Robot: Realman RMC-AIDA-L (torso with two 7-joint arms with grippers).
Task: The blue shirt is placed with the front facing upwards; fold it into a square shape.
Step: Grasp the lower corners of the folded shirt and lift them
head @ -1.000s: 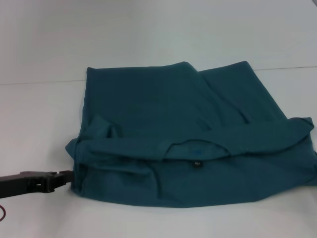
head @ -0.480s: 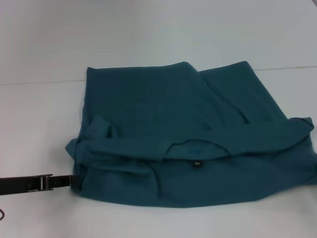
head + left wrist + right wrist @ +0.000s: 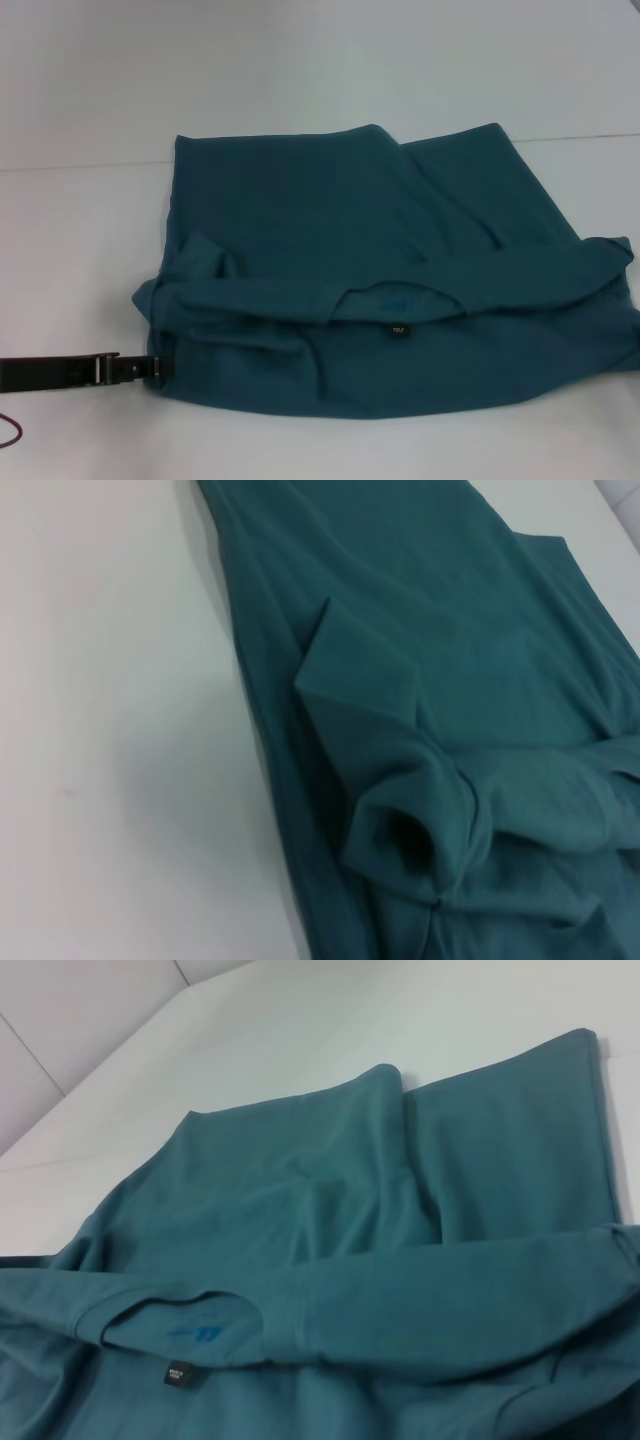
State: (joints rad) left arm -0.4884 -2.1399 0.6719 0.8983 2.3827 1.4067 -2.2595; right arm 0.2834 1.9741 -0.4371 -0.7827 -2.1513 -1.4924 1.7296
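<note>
The blue shirt (image 3: 380, 250) lies partly folded on the white table, its sides and sleeves turned in over the body. The small dark neck label (image 3: 398, 329) shows near the front, and the blue lettering shows just above it. My left gripper (image 3: 152, 370) lies low at the table's left, its tip at the shirt's near-left corner. The left wrist view shows a bunched sleeve fold of the shirt (image 3: 420, 820). The right wrist view shows the shirt (image 3: 350, 1210) and the label (image 3: 178, 1374) from above. The right gripper is out of view.
The white table (image 3: 80, 250) runs around the shirt, with bare surface to the left and behind it. A thin dark red cable (image 3: 12, 432) lies at the near-left edge. The shirt's right side reaches the head view's right edge.
The left gripper has turned to a flat, thin profile and dropped slightly, its tip still at the shirt's near-left corner. The shirt has not moved.
</note>
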